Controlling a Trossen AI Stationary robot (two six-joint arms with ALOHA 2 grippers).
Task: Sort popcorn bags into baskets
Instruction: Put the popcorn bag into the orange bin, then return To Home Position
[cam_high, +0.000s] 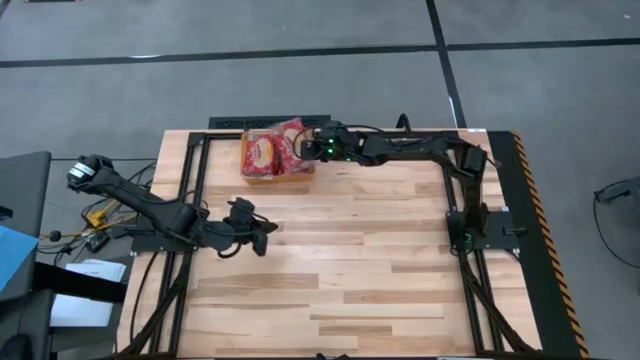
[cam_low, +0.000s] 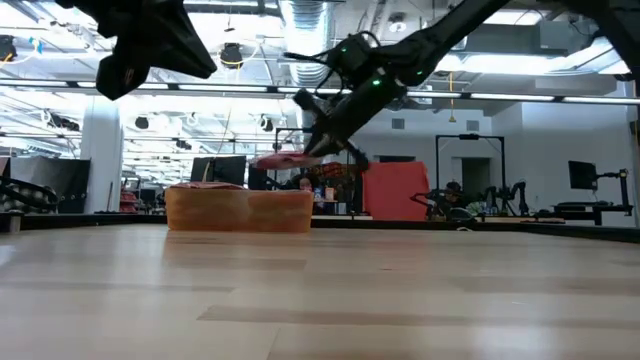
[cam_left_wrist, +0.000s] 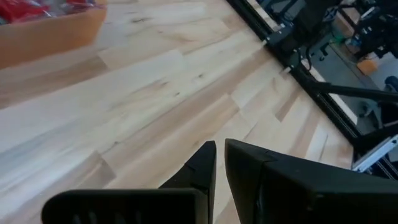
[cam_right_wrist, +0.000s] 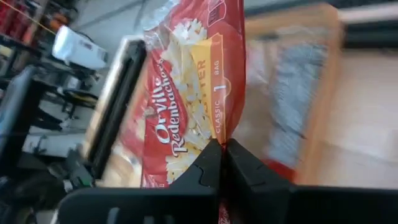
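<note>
The orange translucent basket (cam_high: 276, 181) (cam_low: 240, 212) stands near the table's far edge and holds several red popcorn bags (cam_high: 262, 152). My right gripper (cam_high: 305, 148) (cam_low: 318, 150) (cam_right_wrist: 222, 149) hovers over the basket's right part, shut on another popcorn bag (cam_right_wrist: 186, 93) (cam_low: 285, 158), red with a yellow panel. My left gripper (cam_high: 265, 238) (cam_left_wrist: 217, 158) is shut and empty, above bare table nearer the middle-left, well on the near side of the basket. My right gripper pinches the held bag between its two fingers at one edge (cam_right_wrist: 219, 134), beside the yellow panel. In the low view the fingers slant down toward the basket. The bag is lifted clear and sticks out roughly level above the basket's rim, away from the fingers.
The wooden table top (cam_high: 380, 270) stretches bare from the basket toward the near and right edges. Black frame rails (cam_high: 195, 180) run along the table's sides. The basket's corner (cam_left_wrist: 50, 34) shows far ahead in the left wrist view.
</note>
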